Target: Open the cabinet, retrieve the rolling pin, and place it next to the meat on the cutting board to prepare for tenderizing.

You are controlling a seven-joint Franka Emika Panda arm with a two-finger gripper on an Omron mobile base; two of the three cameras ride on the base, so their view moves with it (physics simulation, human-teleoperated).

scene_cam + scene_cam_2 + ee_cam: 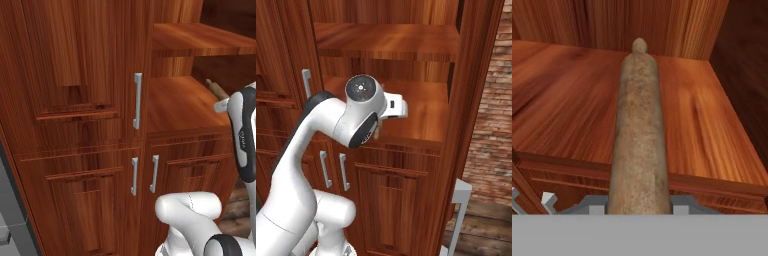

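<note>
Inside open cabinet [75, 75], left door shut with long silver handle [137, 100]; right side showed bare wooden shelf [567, 95]. Gripper [639, 207] was clamped narrow on rolling pin [638, 130], pin pointing into cabinet above shelf.

From my hand view, the near end of the rolling pin [639, 135] runs behind the gripper body at the bottom, so I cannot see its near knob, but I can see where the fingers meet it. In my left base view only the far tip of the pin [216, 88] shows near the shelf's right edge; the arm [243, 135] covers the rest. In my right base view the arm's wrist [363, 112] hides most of the pin. The open cabinet [476, 100] door is cut off at top and bottom.
</note>
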